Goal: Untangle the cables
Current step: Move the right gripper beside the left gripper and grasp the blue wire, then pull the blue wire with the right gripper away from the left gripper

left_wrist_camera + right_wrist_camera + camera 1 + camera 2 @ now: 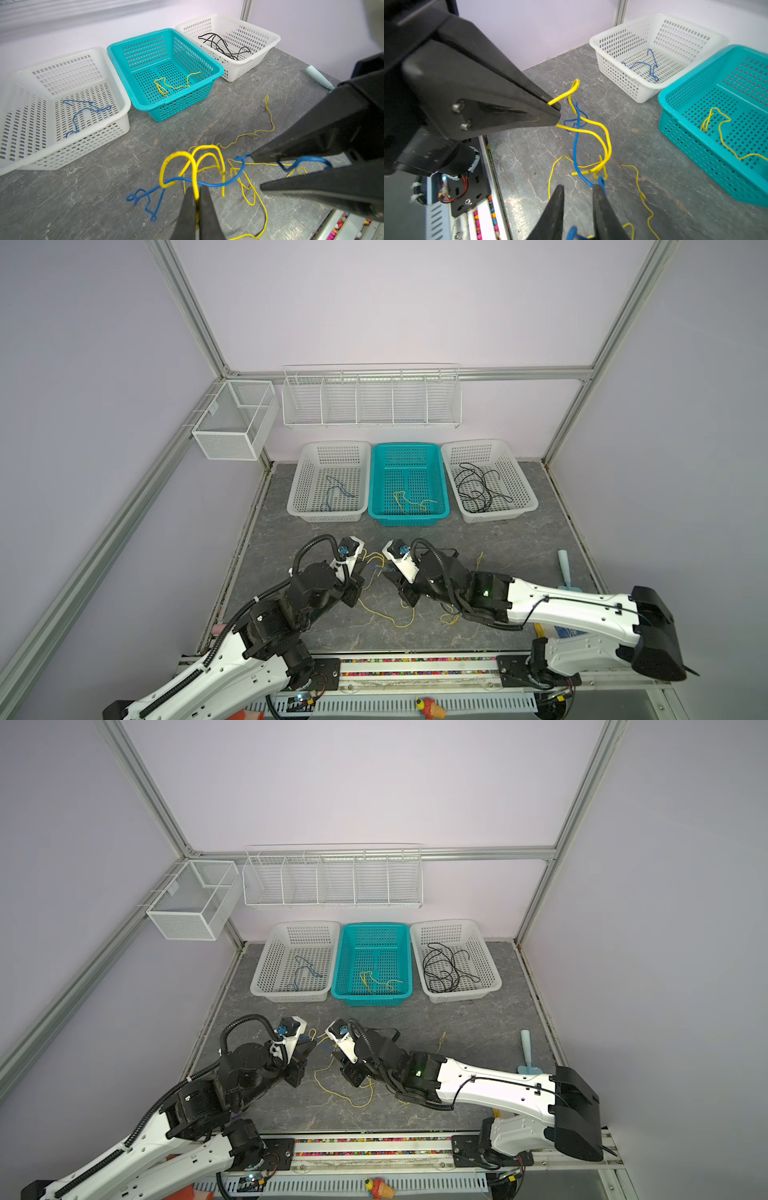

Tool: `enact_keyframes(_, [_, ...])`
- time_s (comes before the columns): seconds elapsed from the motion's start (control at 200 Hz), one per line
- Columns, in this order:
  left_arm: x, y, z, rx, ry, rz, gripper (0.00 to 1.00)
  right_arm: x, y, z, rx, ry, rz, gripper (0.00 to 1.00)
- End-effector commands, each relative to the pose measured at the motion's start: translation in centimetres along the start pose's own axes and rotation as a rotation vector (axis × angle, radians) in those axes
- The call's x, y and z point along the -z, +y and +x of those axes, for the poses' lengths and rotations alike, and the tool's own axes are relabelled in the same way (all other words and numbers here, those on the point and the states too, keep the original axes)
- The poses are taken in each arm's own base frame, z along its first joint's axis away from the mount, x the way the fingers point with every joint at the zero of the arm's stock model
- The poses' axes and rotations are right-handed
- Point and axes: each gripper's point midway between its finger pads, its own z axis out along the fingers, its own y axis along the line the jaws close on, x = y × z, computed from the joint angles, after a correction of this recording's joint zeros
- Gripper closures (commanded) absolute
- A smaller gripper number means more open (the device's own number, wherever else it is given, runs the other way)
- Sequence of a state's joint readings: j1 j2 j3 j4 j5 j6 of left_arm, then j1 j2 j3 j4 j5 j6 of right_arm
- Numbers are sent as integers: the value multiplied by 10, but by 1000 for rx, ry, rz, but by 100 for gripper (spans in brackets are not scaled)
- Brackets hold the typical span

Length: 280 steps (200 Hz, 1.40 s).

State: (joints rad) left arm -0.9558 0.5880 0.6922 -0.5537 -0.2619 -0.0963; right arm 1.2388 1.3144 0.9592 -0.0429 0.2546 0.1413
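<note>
- left gripper [197,190], bottom middle of the left wrist view: jaws clamped tight on the yellow cable [176,153], which arches up in loops right off the tips.
- right gripper [578,186], bottom middle of the right wrist view: jaws apart with a clear gap. The blue cable [576,145] runs down into that gap beside one finger; no pinch visible.
- Both top views, lower middle: the two grippers point at each other, tips near but apart, with the tangle strung between them.
- Tangle: blue cable threads through the yellow loops and is not separated. One kinked blue end hangs on the left gripper's side.
- slack yellow cable [390,620]: thin, lying loose on the grey tabletop [332,626] below and to the right of the grippers.
- pale blue tool [564,568]: flat at the right edge of the tabletop, well apart from the cables.
- Farther back, mid-frame, three baskets side by side:
- left white basket [299,489] holds a second blue cable [338,489].
- teal basket [376,485], in the middle, holds a second yellow cable [409,499].
- right white basket [523,489] holds black cables [478,489] in a loose heap.
- Back wall: wire rack [372,400] above the baskets, and a mesh box [232,423] to its left.
</note>
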Motion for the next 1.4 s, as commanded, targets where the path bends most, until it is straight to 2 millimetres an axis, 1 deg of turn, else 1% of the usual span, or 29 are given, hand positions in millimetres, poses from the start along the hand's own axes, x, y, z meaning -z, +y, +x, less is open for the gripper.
enact_keyframes(0.0, [5, 1, -9, 6, -19, 2, 100, 1, -2, -10, 8, -33, 22, 83])
enact_keyframes(0.09, [5, 1, -9, 6, -18, -1, 100, 3, -1, -10, 8, -36, 18, 93])
enact_keyframes(0.165, [5, 2, -9, 6, -17, -7, 100, 7, 2, -10, 2, -41, -7, 93])
enact_keyframes(0.24, [4, 3, -9, 6, -16, -13, 100, 11, 10, -6, -5, -33, -59, 93])
enact_keyframes(0.365, [5, 4, -10, 7, -17, -16, 100, 10, 16, 10, -27, 1, -95, 93])
enact_keyframes(0.44, [5, 5, -10, 11, -18, -20, 100, 11, 13, 17, -32, 12, -76, 93])
enact_keyframes(0.5, [4, 6, -10, 13, -18, -23, 100, 15, 9, 11, -36, -8, -57, 93])
enact_keyframes(0.505, [4, 6, -10, 13, -17, -22, 100, 15, 8, 16, -35, 2, -54, 93])
enact_keyframes(0.52, [4, 6, -10, 12, -16, -22, 100, 15, 7, 21, -33, 7, -54, 93])
enact_keyframes(0.625, [3, 6, -9, 13, -13, -23, 100, 25, 9, 15, -47, -31, -79, 93])
enact_keyframes(0.68, [3, 6, -10, 14, -13, -26, 100, 31, 14, 13, -53, -38, -115, 93])
enact_keyframes(0.755, [4, 8, -10, 19, -15, -35, 100, 34, 25, 17, -56, -14, -179, 93])
enact_keyframes(0.825, [5, 10, -12, 26, -22, -47, 100, 33, 39, 27, -59, 37, -259, 93])
enact_keyframes(0.915, [8, 18, -15, 48, -41, -85, 100, 22, 54, 49, -69, 117, -316, 93])
enact_keyframes(1.055, [15, 28, -22, 85, -85, -121, 100, -2, 59, 86, -68, 230, -276, 93])
enact_keyframes(1.125, [21, 31, -26, 96, -113, -134, 100, -7, 64, 99, -64, 264, -277, 93])
enact_keyframes(1.2, [28, 40, -29, 114, -142, -173, 100, -7, 68, 105, -58, 275, -279, 93])
enact_keyframes(1.265, [35, 48, -32, 129, -170, -209, 100, -7, 68, 113, -59, 293, -276, 93])
enact_keyframes(1.394, [54, 65, -39, 167, -239, -286, 100, -7, 55, 137, -57, 362, -211, 93])
